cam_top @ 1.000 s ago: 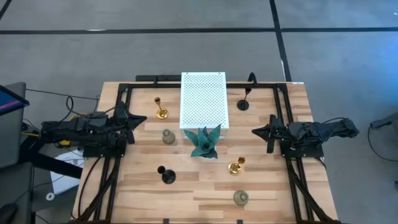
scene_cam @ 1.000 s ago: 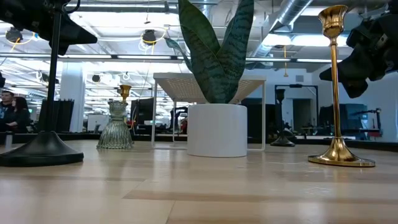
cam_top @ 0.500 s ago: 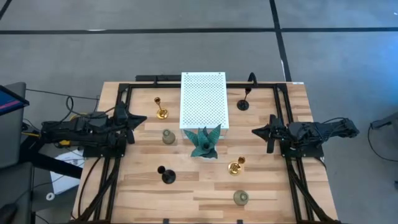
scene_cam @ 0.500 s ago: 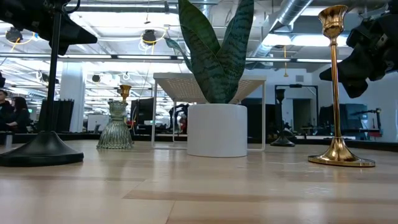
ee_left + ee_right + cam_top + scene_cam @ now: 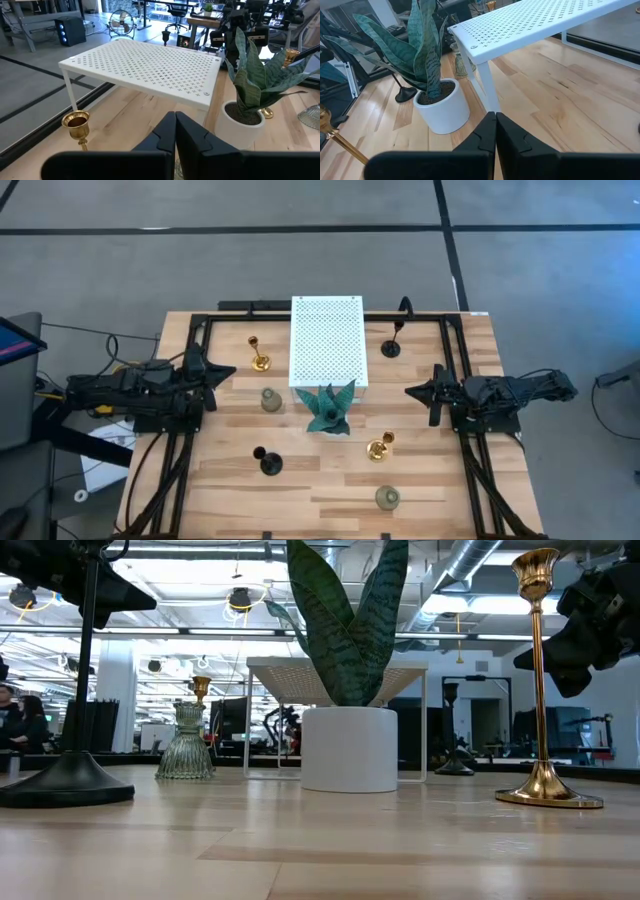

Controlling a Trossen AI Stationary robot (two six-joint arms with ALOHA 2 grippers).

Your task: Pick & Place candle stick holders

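Left pincer (image 5: 222, 372) hangs at the desk's 9 o'clock edge, fingers pressed together on nothing; right pincer (image 5: 413, 391) hangs at 3 o'clock, likewise closed and empty.

Desk (image 5: 320, 490) is pale butcher-block wood with a black frame around it, standing on a grey floor crossed by dark lines. A white perforated shelf (image 5: 329, 340) stands at 12 o'clock, a potted plant (image 5: 329, 407) at the centre just in front of it. The low view shows an open-plan room behind, with ceiling lights, ducts and people at far left.

Six holders stand upright, well apart. One slim shiny gold holder (image 5: 259, 358) is at 10 o'clock beside the shelf, the other gold holder (image 5: 380, 446) at 4 o'clock. One black holder (image 5: 392, 344) with a round base is at 1 o'clock, the other black holder (image 5: 268, 462) at 7 o'clock. One squat ribbed glass holder (image 5: 269, 399) sits left of the plant, the other glass holder (image 5: 387, 498) at 5 o'clock near the front edge.
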